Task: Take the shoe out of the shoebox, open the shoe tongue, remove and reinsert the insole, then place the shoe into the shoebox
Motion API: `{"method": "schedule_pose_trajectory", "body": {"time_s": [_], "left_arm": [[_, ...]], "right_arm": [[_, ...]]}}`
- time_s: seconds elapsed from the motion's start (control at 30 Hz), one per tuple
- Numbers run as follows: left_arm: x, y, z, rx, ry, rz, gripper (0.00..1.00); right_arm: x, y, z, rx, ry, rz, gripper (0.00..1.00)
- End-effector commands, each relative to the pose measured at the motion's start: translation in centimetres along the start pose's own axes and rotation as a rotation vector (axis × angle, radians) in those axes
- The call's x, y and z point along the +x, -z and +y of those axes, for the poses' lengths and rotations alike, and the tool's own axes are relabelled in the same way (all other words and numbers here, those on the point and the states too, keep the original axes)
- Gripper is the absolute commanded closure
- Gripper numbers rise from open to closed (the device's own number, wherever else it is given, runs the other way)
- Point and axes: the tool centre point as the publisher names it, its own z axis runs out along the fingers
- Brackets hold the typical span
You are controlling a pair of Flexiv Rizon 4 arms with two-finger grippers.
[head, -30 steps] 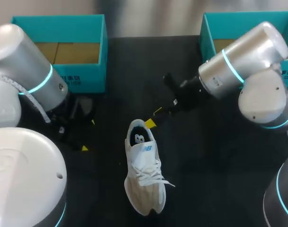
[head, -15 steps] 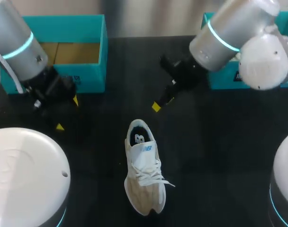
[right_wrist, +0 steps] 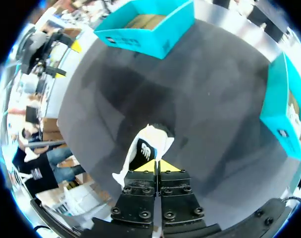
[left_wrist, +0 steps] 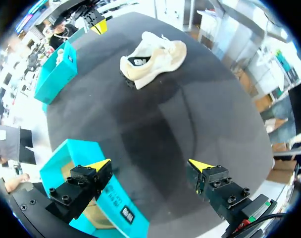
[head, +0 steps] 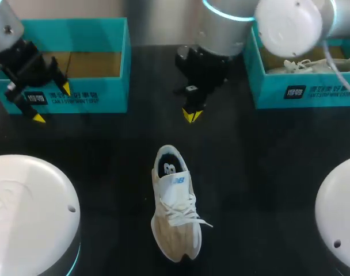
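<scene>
A white and beige shoe (head: 175, 207) lies upright on the black table, heel toward the far side, laces tied; its dark insole (head: 170, 169) shows in the opening. My right gripper (head: 191, 115) hangs above the table beyond the heel, shut on nothing, yellow tips pressed together (right_wrist: 158, 166); the shoe (right_wrist: 147, 148) lies just ahead of it. My left gripper (head: 52, 103) hovers open at the front wall of the left teal shoebox (head: 106, 63). In the left wrist view its open fingers (left_wrist: 149, 166) straddle that box's corner (left_wrist: 98, 198), the shoe (left_wrist: 153, 59) far ahead.
A second teal shoebox (head: 296, 92) at the far right holds another white shoe (head: 313, 64). Two white arm bases fill the near corners (head: 25, 213) (head: 342, 218). Bare black tabletop (head: 261, 167) surrounds the shoe.
Both arms have drawn back from the shoe toward the far side. The right gripper went from open beside the heel to shut. The left gripper stayed open and moved to the left box.
</scene>
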Motion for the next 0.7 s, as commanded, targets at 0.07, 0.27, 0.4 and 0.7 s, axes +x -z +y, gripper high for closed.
{"method": "schedule_pose_trajectory", "body": {"time_s": [0.07,0.27,0.4,0.7], "left_arm": [[-0.3,0.7,-0.1,0.001,0.002,0.017,0.0],[-0.3,0.7,-0.1,0.001,0.002,0.017,0.0],[-0.3,0.7,-0.1,0.001,0.002,0.017,0.0],[-0.3,0.7,-0.1,0.001,0.002,0.017,0.0]], "right_arm": [[1.5,0.5,0.1,0.112,-0.133,-0.275,1.0],[1.5,0.5,0.1,0.112,-0.133,-0.275,1.0],[1.5,0.5,0.1,0.112,-0.133,-0.275,1.0],[4.5,-2.9,-0.8,0.054,-0.227,-0.392,1.0]]}}
